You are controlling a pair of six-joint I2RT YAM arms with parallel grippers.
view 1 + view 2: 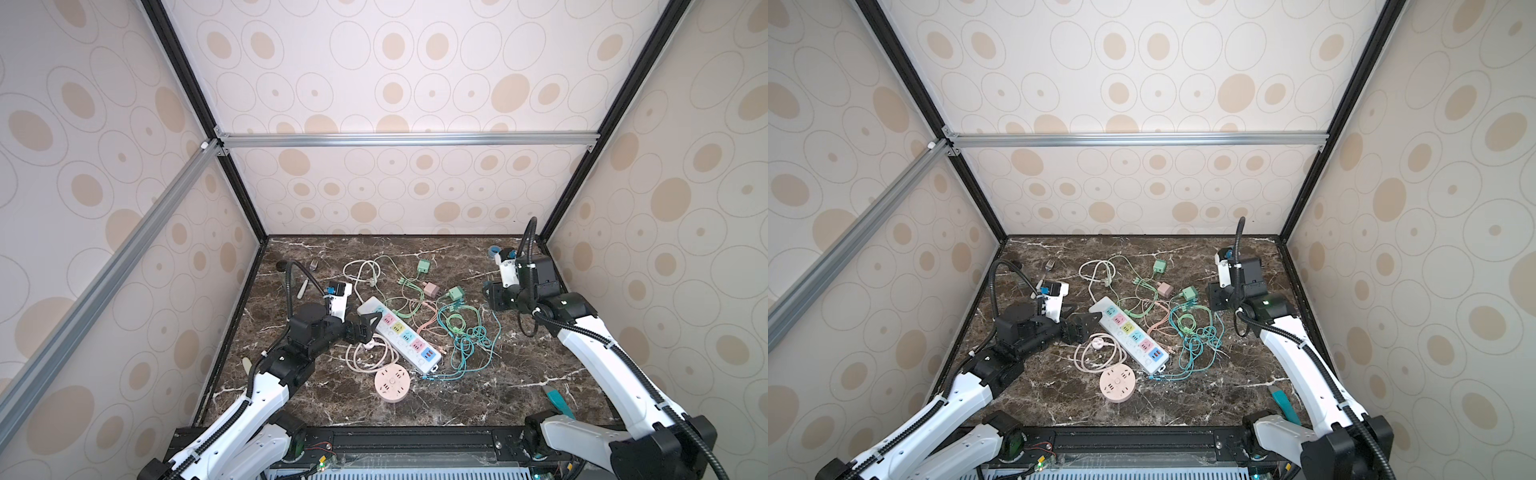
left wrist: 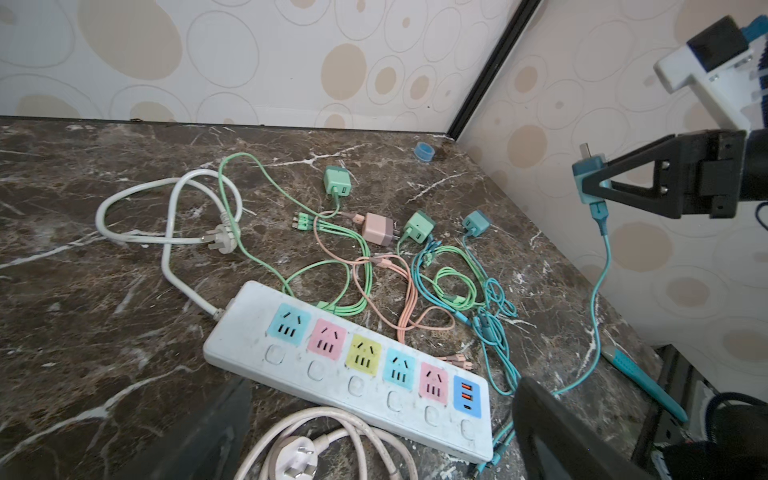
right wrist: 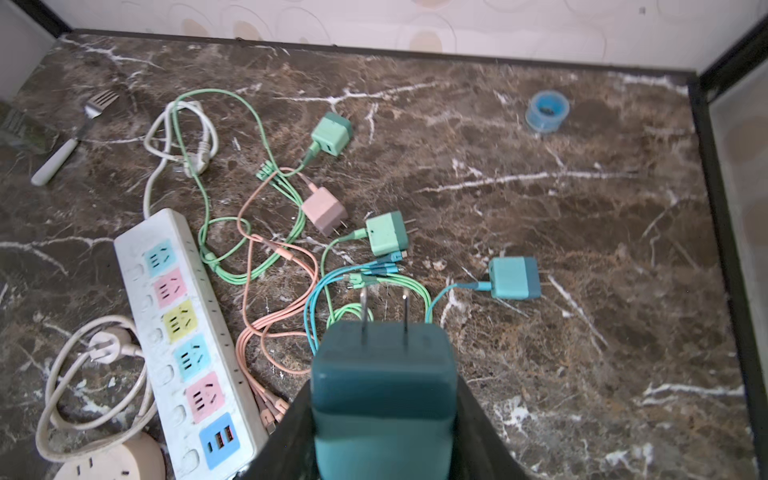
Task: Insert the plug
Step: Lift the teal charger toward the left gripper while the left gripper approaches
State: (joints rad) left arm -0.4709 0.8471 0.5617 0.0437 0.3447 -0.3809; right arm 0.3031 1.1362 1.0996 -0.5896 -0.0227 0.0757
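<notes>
Right gripper [image 2: 590, 185]: fingers clamped on the teal plug [image 3: 384, 374], its two prongs sticking out past the fingertips. The plug is held off the table [image 1: 478, 399], well apart from the power strip [image 1: 401, 336], on the strip's cable-tangle side. A teal cable [image 2: 600, 291] hangs from the plug down to the tangle beside the strip. Left gripper [image 1: 365, 304]: jaws wide apart, gripping nothing, at the strip's cord end.

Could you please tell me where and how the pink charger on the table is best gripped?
Probably take the pink charger across the flat sides of its blocky body, coming down from above. It lies on its side, with its prongs at one end and its cable leaving the other, so both ends are best left free.
</notes>
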